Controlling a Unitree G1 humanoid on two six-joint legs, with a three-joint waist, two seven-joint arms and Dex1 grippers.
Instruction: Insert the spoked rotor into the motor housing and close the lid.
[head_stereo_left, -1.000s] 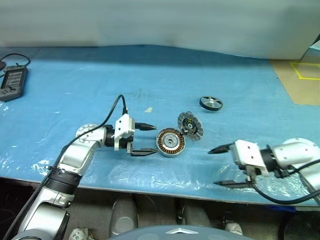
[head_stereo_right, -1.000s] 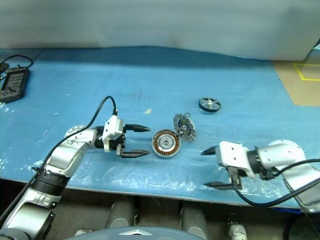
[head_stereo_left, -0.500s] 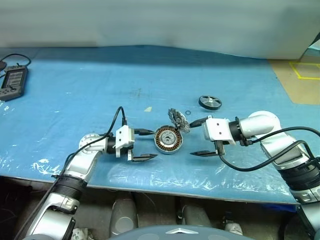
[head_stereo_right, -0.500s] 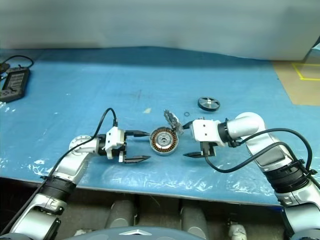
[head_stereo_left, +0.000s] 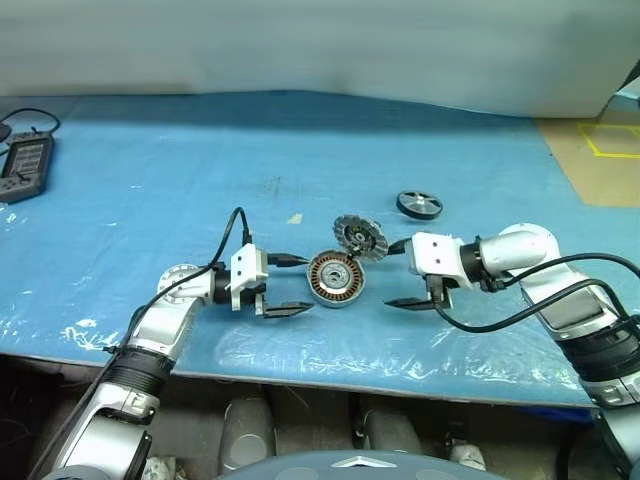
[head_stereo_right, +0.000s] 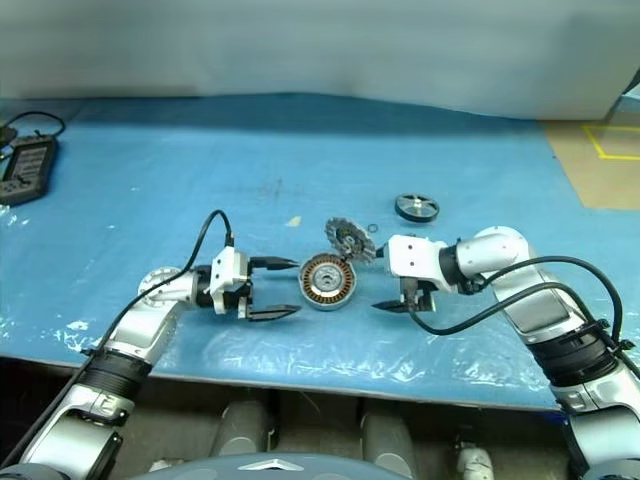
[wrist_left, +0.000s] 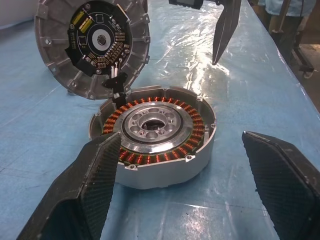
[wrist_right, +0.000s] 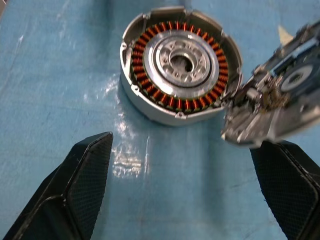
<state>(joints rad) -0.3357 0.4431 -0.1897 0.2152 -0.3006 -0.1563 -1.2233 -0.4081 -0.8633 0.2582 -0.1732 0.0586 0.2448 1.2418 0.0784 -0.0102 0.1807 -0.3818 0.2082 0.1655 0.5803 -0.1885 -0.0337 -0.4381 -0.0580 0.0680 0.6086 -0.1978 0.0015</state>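
I take the motor housing (head_stereo_left: 335, 278) as my landmark: it lies open on the blue table cover (head_stereo_left: 180, 170), copper windings up, nothing in its dark centre. The lid (head_stereo_left: 360, 236) leans tilted just behind the housing and a little to its right, touching the housing's rim, its circuit-board face with the dark centre turned toward my left arm; the left wrist view shows short wires running from it down to the housing's edge. A second ago it sat lower and further right of the housing; half a second ago it stood steeper, nearly edge-on.

The spoked rotor (head_stereo_left: 421, 205) lies flat well beyond the housing to the right, apart from everything, unmoved throughout.

My right gripper (head_stereo_left: 400, 273) has changed most. A second ago it hung far right near the table's front edge; now it sits just right of the housing, jaws spread wide and empty. Its far finger lies beside the lid; I cannot tell whether it touches. Its near finger (head_stereo_left: 408, 302) is well above the cover.

My left gripper (head_stereo_left: 291, 284) is just left of the housing, spread wide and holding nothing, the housing framed between its fingers (wrist_left: 85, 195) in its wrist view. It has barely shifted.

A handheld controller (head_stereo_left: 22, 167) lies far left of the housing.
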